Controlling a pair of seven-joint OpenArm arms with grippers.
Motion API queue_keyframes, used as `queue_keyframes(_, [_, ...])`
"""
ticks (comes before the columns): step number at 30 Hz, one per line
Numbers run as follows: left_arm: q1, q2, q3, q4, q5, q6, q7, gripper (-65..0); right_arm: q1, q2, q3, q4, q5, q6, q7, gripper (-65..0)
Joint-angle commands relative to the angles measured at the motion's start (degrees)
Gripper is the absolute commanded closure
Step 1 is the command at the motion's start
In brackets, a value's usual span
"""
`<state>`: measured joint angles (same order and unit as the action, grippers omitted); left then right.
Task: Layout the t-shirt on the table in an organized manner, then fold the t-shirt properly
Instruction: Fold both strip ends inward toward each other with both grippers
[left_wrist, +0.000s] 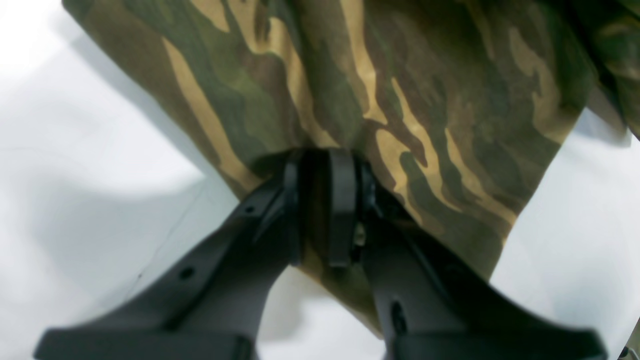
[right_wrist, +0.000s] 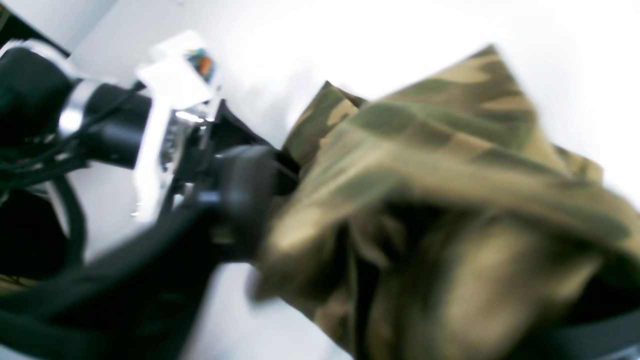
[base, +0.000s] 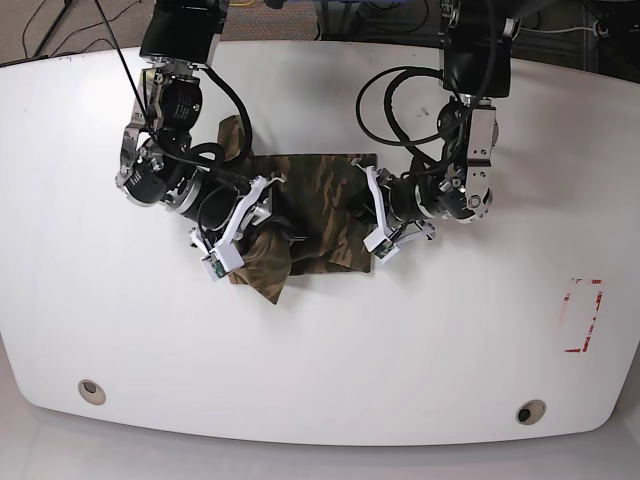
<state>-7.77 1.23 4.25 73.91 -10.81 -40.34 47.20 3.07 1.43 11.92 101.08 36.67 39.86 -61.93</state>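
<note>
Camo t-shirt (base: 305, 205) lies bunched near the middle of the white worktop (base: 420, 340), toward the far half, between the two arms. Print is dark olive, brown and tan streaks. In the base view the middle part is spread roughly flat as a rectangle, its far edge fairly straight, while the left side is crumpled: one lump sticks up at the far left corner and a folded point hangs toward the near left. Right side lies mostly flat at the arm there. Left gripper (left_wrist: 325, 207) is pressed together, pinching an edge of the t-shirt, cloth caught between the black fingers (left_wrist: 342, 200); in the left wrist view the fabric fans out flat from the pinch with white worktop on both sides. Right gripper (base: 262, 212) sits at the crumpled left side of the shirt in the base view; the right wrist view is heavily blurred, shows heaped folds of camo cloth close to the lens and the other arm's black body beyond, and these jaws are spread, but I cannot tell whether they hold cloth. Red-and-white tape mark (base: 582, 315) is well apart at the right; two grommet holes, one at near left (base: 91, 390) and one at near right (base: 529, 411), sit near the front edge.
</note>
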Motion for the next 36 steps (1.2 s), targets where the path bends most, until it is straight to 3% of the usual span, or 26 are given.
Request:
queue_keyframes(1, [1.13,-0.14,0.45,-1.16,4.7,0.34,6.65,-6.3,1.63,0.02,0.08,-0.2,-0.31,0.14,1.49,-45.2])
queue_keyframes(5, [1.22,-0.14,0.45,-1.16,4.7,0.34,6.65,-6.3,2.6,-0.33,-0.1,-0.46,-1.28,0.14,1.49,-47.9])
queue_keyframes(23, [1.4,-0.05,0.19,2.27,4.17,0.34,6.73,-6.3,7.26,-3.06,-8.45,-0.11,-1.02,0.14,1.49,-47.9])
queue_keyframes(31, [1.22,-0.49,-0.43,6.4,-2.86,0.34,8.49,-6.8,8.67,-2.35,-9.33,-0.11,-1.19,0.14,1.49,-46.6])
queue_keyframes(36, [1.04,-0.58,-4.38,9.39,-6.47,0.34,10.6,-9.6,9.19,0.11,-9.42,-0.11,-1.02,0.14,1.49,-46.6])
